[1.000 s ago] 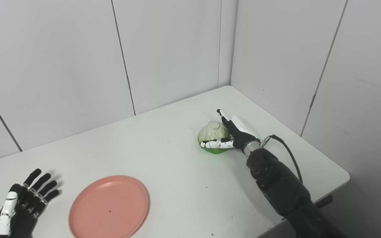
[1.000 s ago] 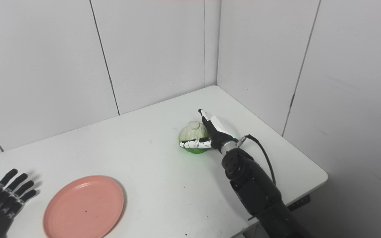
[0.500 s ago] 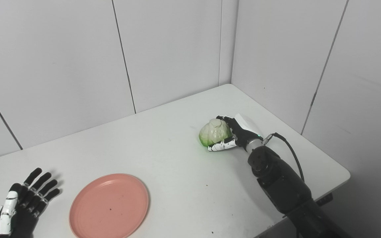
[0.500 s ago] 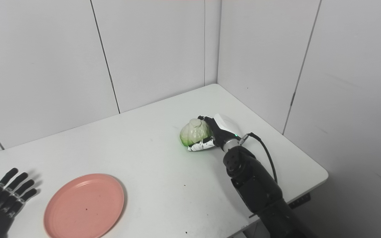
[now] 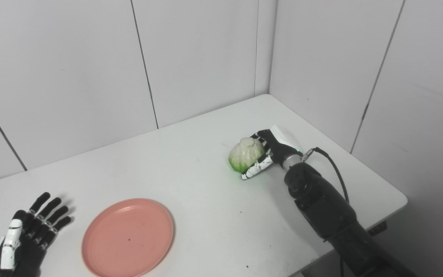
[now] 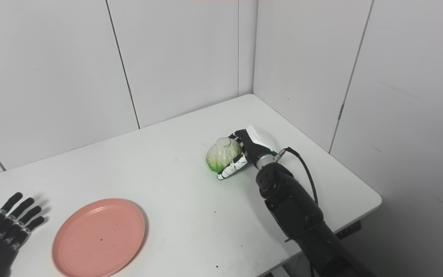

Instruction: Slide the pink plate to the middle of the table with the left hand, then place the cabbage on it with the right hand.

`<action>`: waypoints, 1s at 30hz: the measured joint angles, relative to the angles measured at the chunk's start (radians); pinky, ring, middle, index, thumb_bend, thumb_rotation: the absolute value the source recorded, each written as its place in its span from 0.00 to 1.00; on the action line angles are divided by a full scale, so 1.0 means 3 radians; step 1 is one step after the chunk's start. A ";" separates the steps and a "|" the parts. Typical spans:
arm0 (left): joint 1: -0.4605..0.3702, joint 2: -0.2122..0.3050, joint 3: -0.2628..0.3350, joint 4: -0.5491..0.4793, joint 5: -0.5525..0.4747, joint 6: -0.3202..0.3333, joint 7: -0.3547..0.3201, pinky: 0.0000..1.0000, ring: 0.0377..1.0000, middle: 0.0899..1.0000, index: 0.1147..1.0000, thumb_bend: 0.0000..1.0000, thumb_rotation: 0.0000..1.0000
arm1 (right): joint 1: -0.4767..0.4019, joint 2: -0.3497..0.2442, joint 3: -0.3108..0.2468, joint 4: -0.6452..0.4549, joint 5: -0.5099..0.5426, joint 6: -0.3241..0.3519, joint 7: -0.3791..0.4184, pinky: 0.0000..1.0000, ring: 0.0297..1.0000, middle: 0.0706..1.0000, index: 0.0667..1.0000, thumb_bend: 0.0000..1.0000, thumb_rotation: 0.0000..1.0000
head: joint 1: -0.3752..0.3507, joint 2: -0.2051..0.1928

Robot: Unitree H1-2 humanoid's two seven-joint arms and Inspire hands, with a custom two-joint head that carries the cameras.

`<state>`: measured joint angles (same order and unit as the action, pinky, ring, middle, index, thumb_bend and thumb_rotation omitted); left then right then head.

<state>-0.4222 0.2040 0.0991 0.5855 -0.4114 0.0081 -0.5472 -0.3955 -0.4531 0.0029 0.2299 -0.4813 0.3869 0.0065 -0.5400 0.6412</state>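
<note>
A pale green cabbage [image 5: 246, 154] is lifted a little off the white table [image 5: 190, 181] at its right side. My right hand [image 5: 268, 154] is shut on it, thumb under it and fingers behind. The pink plate [image 5: 128, 237] lies flat near the table's front left. My left hand [image 5: 25, 236] rests open on the table left of the plate, fingers spread, not touching it.
White wall panels close the table's far side and right side, meeting in a corner behind the cabbage. The table's right and front edges drop off near my right arm [image 5: 321, 207]. A black cable [image 5: 333, 173] loops off the wrist.
My right hand closed around the cabbage and raised it slightly, tilting it to the left. The left hand and plate stayed put; the camera shifted a little.
</note>
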 measured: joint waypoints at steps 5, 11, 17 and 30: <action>0.0006 -0.0001 -0.0010 -0.0013 0.0000 0.0000 0.0006 0.83 0.86 0.88 0.87 0.55 0.86 | 0.0001 0.0022 -0.0008 -0.0001 0.0050 -0.0009 -0.0087 0.35 0.38 0.41 0.45 0.52 0.13 | 0.0021 0.0000; 0.0024 -0.0017 -0.0029 -0.0067 0.0000 0.0007 0.0047 0.83 0.86 0.88 0.87 0.54 0.87 | 0.0078 0.0060 -0.0099 -0.0115 0.0185 -0.0019 -0.0121 0.34 0.37 0.39 0.48 0.53 0.01 | 0.0077 0.0015; 0.0074 -0.0025 -0.0069 -0.0161 0.0007 0.0024 0.0098 0.84 0.87 0.89 0.88 0.55 0.88 | 0.0144 0.0136 -0.0155 -0.0426 0.0308 -0.0021 -0.0136 0.36 0.40 0.41 0.48 0.53 0.00 | 0.0158 0.0026; 0.0177 -0.0107 -0.0151 -0.0405 0.0011 0.0075 0.0318 0.86 0.87 0.89 0.89 0.54 0.90 | 0.0136 0.0208 -0.0059 -0.1017 0.0392 -0.0006 0.0038 0.35 0.39 0.41 0.48 0.53 0.00 | 0.0347 0.0051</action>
<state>-0.3690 0.1720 0.0538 0.4638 -0.4080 0.0307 -0.4518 -0.3548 -0.3908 -0.0148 -0.0753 -0.3637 0.3850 0.0178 -0.4358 0.6565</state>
